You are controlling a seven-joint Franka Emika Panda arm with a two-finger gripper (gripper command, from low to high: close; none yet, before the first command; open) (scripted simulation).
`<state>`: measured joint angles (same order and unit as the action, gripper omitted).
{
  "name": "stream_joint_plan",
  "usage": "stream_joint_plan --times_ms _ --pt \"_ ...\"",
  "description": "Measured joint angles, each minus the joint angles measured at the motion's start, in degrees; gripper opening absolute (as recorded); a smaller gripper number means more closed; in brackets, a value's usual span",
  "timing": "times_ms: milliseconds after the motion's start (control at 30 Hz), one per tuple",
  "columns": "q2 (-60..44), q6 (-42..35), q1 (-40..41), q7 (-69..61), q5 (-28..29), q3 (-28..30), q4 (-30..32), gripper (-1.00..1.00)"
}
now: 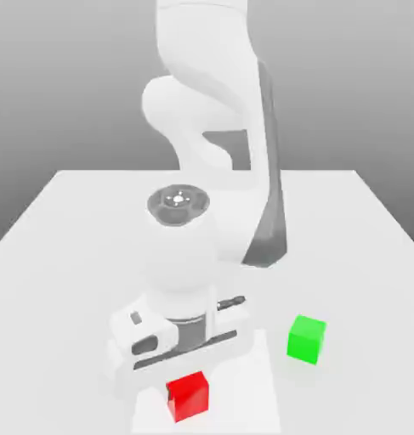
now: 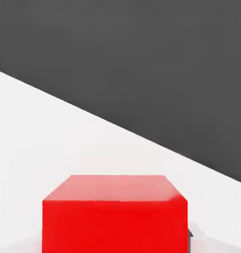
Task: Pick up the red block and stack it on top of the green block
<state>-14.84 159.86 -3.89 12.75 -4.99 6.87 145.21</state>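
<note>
1. The claw (image 1: 189,384) is down at the table (image 1: 346,255), right at the red block (image 1: 189,396). Its fingers are hidden behind the hand's body in the exterior view, but the hand view has the red block (image 2: 114,212) pressed up close beneath the camera, with a dark sliver of a finger at one lower edge. I judge the claw clamped on the block, its fingers drawn in against the block's sides.

2. The red block sits between the claw's fingers, low on the table; I cannot tell whether it has left the surface. It looks upright and square to the hand, not tilted.

3. Done so far, as I read it: the reach and the descent to the red block, and the closing of the grip.

4. Off to one side of the claw, toward the exterior view's right and a little farther back, stands the green block (image 1: 307,338). It is well apart from the red one, alone, with nothing on top.

5. Left to do: lift the red block off the table, carry it across to a spot over the green block, lower it squarely onto the top face, and let go. So the task is at its early middle: grasp made, stacking not yet begun.

6. Beyond both blocks the arm's white links rise from the table's far part.
</note>
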Motion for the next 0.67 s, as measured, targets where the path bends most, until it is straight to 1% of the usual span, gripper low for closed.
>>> stream_joint_plan --times_ms 67,133,267,367,433,567,600,667 --pt "4.0 -3.3 -0.4 1.0 1.4 0.6 0.7 -1.0" --pt "8.0 -4.7 -2.7 0.7 2.2 -1.7 3.3 -1.0" --pt "16.2 -6.2 -13.9 -1.3 2.9 -7.2 10.0 -1.0" --pt "21.2 -6.4 -18.1 -2.6 3.6 -9.9 14.7 -1.0" --pt "19.2 -3.6 -18.8 -2.6 4.1 -10.5 15.5 -1.0" --pt "11.6 4.0 -19.1 -1.6 5.7 -10.1 15.5 -1.0" --pt "10.2 5.3 -19.2 -1.3 6.0 -10.0 15.4 1.0" --pt "10.2 5.3 -19.2 -1.3 6.0 -10.0 15.4 1.0"
